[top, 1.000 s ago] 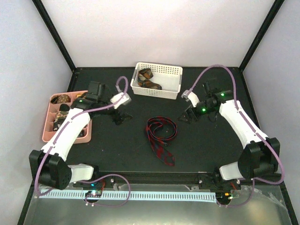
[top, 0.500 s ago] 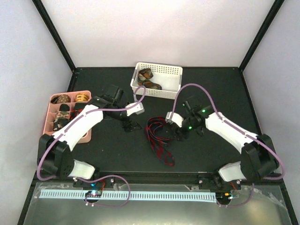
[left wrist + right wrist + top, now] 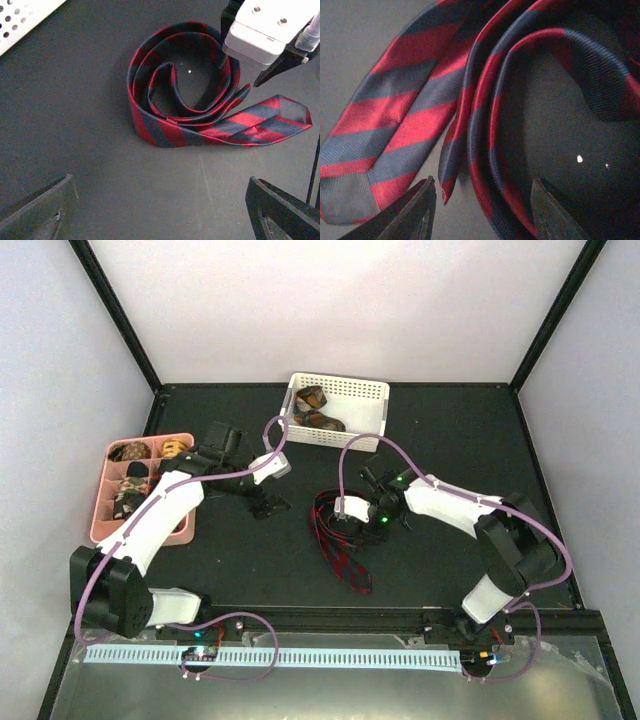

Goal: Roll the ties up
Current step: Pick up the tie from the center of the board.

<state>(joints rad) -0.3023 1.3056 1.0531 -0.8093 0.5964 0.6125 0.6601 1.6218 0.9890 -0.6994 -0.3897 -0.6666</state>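
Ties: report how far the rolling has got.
Done: small coils sit in the pink tray. In hand: the striped tie lies loosely looped on the table, the right pincer straddling its folds, jaws apart; the left pincer hovers open. Left: roll it, probably plus the ties in the white basket.

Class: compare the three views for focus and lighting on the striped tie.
Top external: even, diffuse light, all sharp, striped tie small. Left wrist: tie crisp with slight sheen; left gripper's fingers dark, blurred in the corners. Right wrist: tie fills the frame, weave sharp, upper right dim; right gripper's fingers soft silhouettes.
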